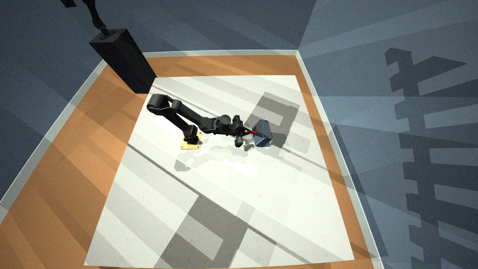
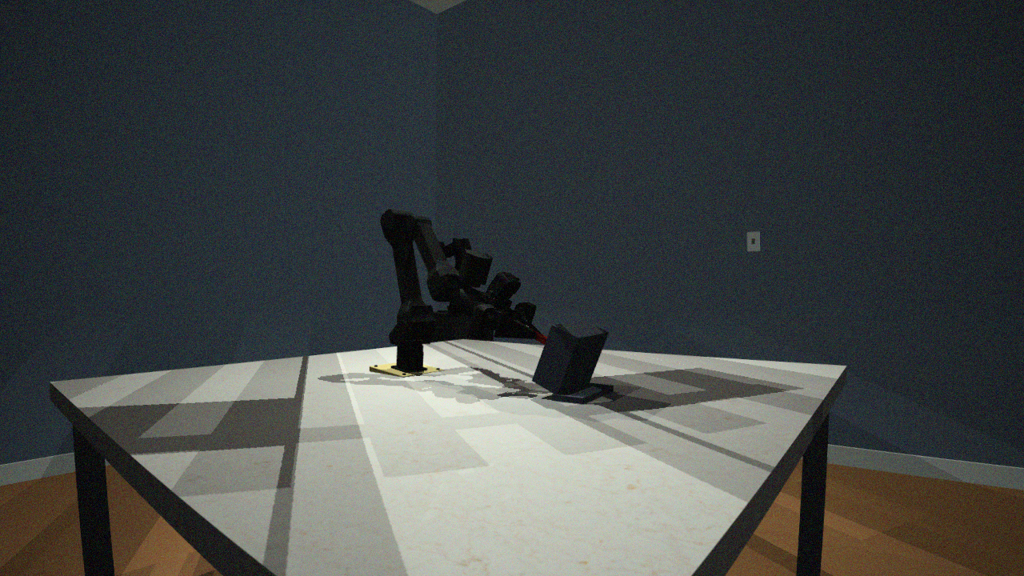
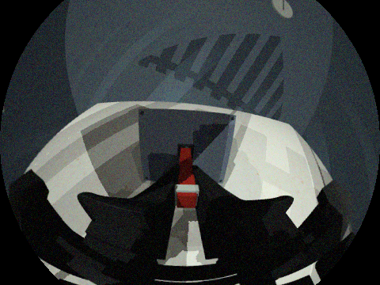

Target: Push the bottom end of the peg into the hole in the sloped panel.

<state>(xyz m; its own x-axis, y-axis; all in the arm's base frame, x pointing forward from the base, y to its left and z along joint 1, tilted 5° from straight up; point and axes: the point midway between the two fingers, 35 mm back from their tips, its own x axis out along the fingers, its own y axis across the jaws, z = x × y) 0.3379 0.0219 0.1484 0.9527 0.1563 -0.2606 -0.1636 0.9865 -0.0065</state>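
Observation:
A red square-sided peg [image 1: 254,132] [image 2: 541,337] [image 3: 186,160] with a pale band near its rear end is between the fingers of my gripper [image 1: 248,131] [image 2: 532,329] [image 3: 185,169]. The gripper is shut on it, and the peg slants down toward the blue-grey sloped panel [image 1: 263,128] [image 2: 569,358] [image 3: 164,132]. In the wrist view the peg's far end is at the square hole [image 3: 185,146], whose dark edge shows above and beside it. The peg looks lined up with the hole's sides. How deep the end sits is hidden.
The panel stands on the pale table [image 1: 227,194] [image 2: 573,486]. The arm's yellow base plate [image 1: 183,144] [image 2: 382,369] is left of the panel in the top and exterior views. A black pedestal [image 1: 123,60] with another arm stands beyond the table's corner. Striped shadows cross the table.

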